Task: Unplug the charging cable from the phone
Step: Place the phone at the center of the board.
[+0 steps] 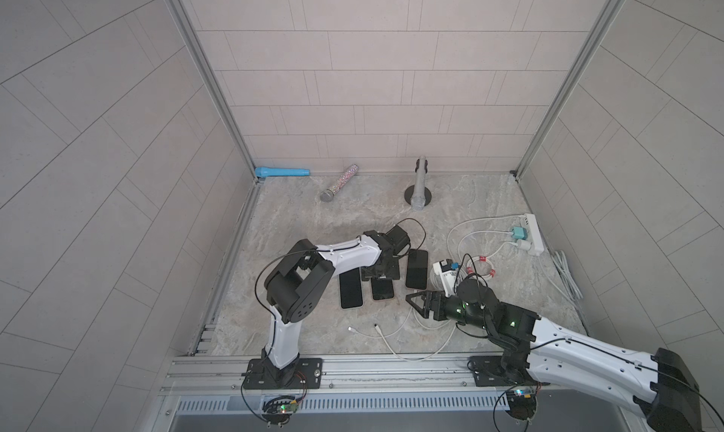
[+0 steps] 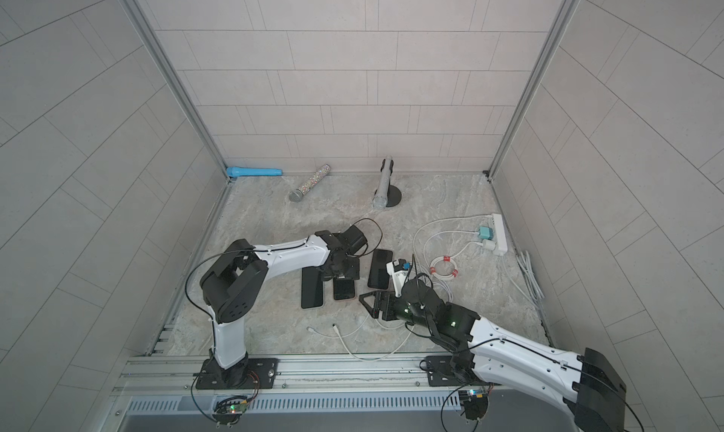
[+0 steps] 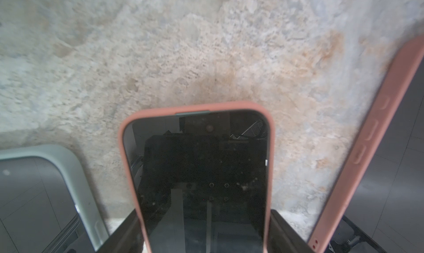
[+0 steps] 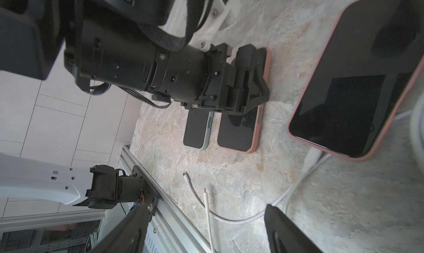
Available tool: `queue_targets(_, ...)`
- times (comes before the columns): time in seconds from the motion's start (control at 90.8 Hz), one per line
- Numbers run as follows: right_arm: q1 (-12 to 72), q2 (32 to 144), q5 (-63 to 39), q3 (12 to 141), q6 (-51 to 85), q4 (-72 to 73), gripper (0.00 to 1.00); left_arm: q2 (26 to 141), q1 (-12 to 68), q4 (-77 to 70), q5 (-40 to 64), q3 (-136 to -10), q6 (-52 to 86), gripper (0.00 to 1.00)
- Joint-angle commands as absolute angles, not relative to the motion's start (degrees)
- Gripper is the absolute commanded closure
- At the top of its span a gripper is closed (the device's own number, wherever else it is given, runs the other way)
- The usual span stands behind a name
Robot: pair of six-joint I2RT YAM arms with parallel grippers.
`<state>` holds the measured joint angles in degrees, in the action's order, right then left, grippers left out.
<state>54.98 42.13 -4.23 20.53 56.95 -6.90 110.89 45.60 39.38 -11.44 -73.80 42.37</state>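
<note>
Hidden: one end of the pink-cased black-screen phone (image 3: 199,167) lies under the left gripper (image 3: 204,212).
Left gripper: jaws wide, straddling that phone; grip cannot be told.
Right gripper (image 4: 207,206): jaws wide apart, empty.
White charging cable (image 4: 311,159): its plug sits at the end of a second pink-cased phone (image 4: 358,79), beside the right gripper.
Loose white cable ends (image 4: 205,191): just ahead of the right gripper.

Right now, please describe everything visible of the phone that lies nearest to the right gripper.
The phone has a pink matte case, silicone by its look, and a dark glossy screen, unlit. It lies flat, screen up, on the marbled table, right of the other pink-cased phone, apart from it. A white plug sits at its short edge, seemingly still in. Nothing grips it.
</note>
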Motion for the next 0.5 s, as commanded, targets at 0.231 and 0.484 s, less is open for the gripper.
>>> queue_targets(0.231,48.91,36.1,-7.43,19.18,54.73,-13.81,0.15,110.34,45.34,40.87,-11.18,-73.53,41.79,0.02)
queue_targets(0.484,44.91,33.64,-9.23,18.69,53.99,-16.16,0.14,107.04,46.07,40.87,-9.36,-74.7,40.0,0.0)
